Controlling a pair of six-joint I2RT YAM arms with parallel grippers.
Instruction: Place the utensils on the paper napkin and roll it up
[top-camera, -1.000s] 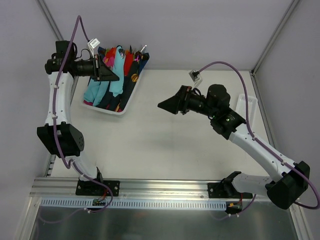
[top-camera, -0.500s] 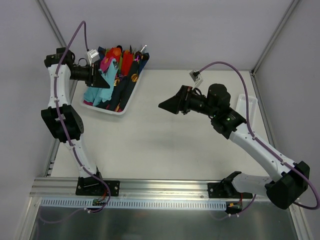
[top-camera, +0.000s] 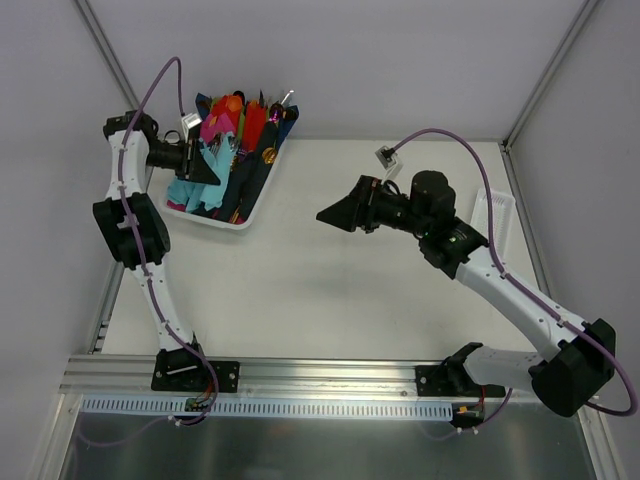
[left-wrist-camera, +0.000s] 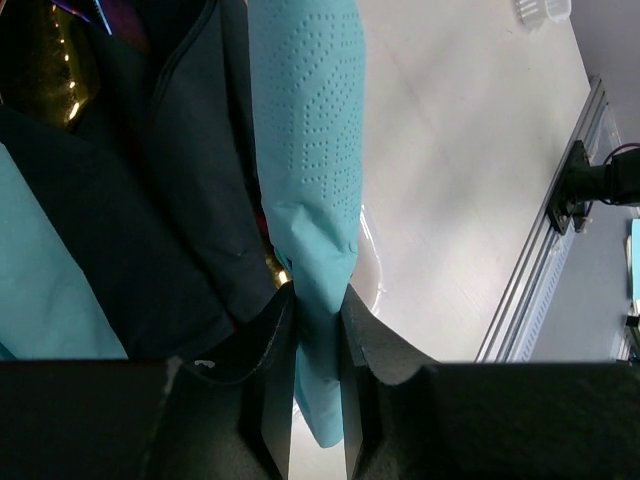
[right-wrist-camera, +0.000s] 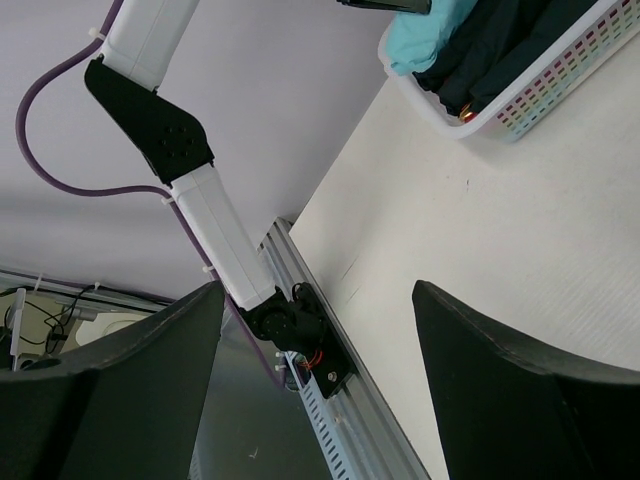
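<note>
Napkin bundles crowd the white basket at far left. The left gripper, pinching the paper napkin, hangs over them. The table lies bare between the basket and the wide-open right gripper.

No text, brand, number or sign can be read in any view. A left wrist camera and a right wrist camera, both on white mounts, are seen from above, but any print on them is too small to be made out.
</note>
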